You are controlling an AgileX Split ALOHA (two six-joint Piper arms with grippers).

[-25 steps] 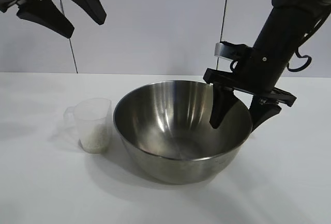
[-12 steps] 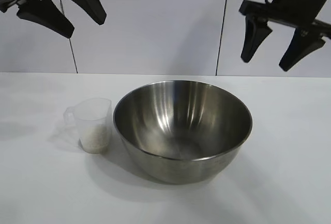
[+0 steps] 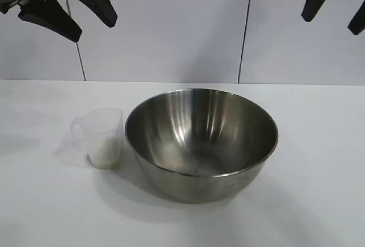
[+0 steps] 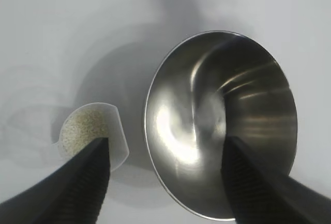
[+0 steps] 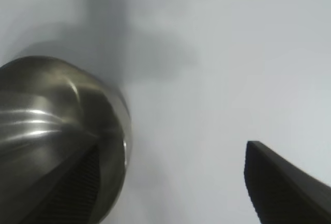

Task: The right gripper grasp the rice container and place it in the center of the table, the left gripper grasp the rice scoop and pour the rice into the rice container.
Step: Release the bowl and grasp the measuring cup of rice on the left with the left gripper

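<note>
Risen clear of the rice container [image 3: 201, 143], the right gripper [image 3: 336, 8] now hangs at the exterior view's upper right edge, its two fingers spread and empty, where a second ago they straddled the bowl's right rim. One steel bowl stands near the middle of the table [image 3: 319, 190], with open white surface to its right and in front. One rice scoop [image 3: 104, 138] stands upright just beside the bowl's left wall, handle turned away from it, the rice [image 3: 106, 154] lying in its bottom. The left gripper [image 3: 67, 8] hovers high at the upper left, jaws apart and holding nothing, well above the scoop. From the left wrist view, both black fingers [image 4: 77, 188] frame the scene: the scoop [image 4: 93, 136] with its grains [image 4: 83, 128] shows by one finger, the empty bowl [image 4: 222, 125] by the other, a narrow strip of table between the two vessels. From the right wrist view, the bowl's outer wall [image 5: 57, 131] sits beside one finger [image 5: 282, 182], with bare table [image 5: 207, 79] all around and the jaws wide.
</note>
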